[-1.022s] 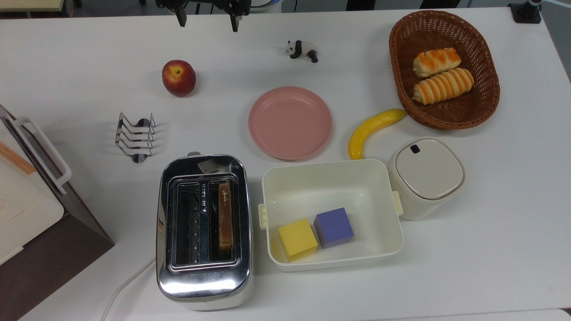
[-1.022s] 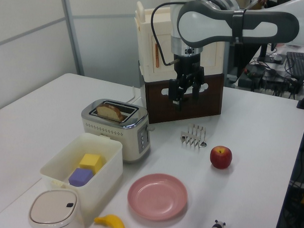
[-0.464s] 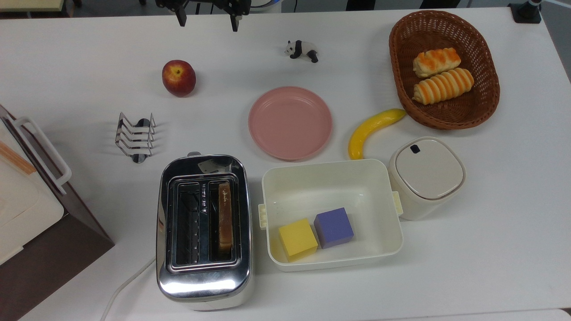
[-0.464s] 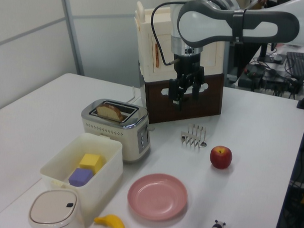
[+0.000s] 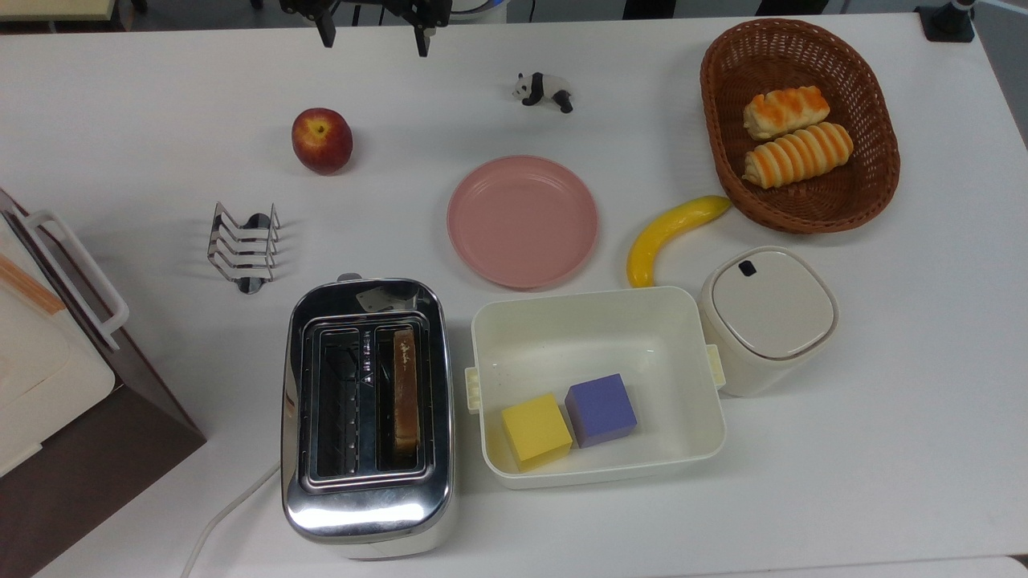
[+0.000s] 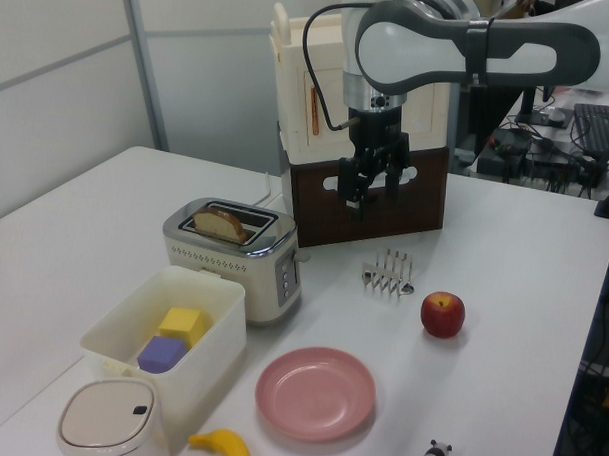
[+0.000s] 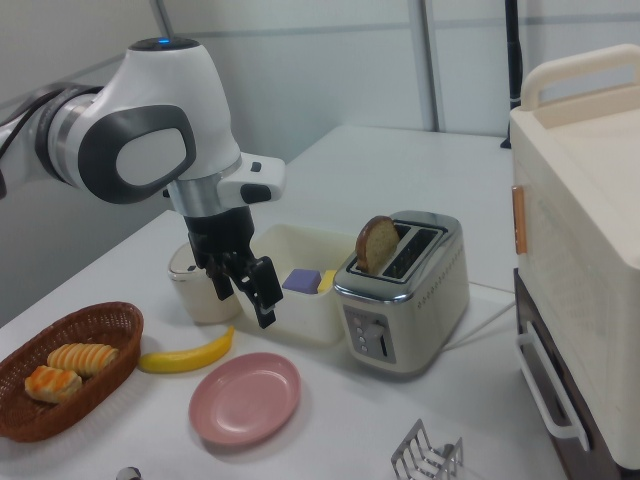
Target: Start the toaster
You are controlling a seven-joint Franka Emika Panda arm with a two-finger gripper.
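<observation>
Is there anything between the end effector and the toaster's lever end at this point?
Nothing visible blocks it. The end effector hangs open in the air above the table, and the toaster has its lever end facing open table. The toast rack and apple sit off to the left view's right, apart from the toaster.

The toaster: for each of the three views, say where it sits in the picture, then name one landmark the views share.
Top view: toaster, bottom, left of centre.
Left view: toaster, left of centre, mid-height.
Right view: toaster, centre, slightly to the right view's right.
Shared landmark: the white bin beside it.
</observation>
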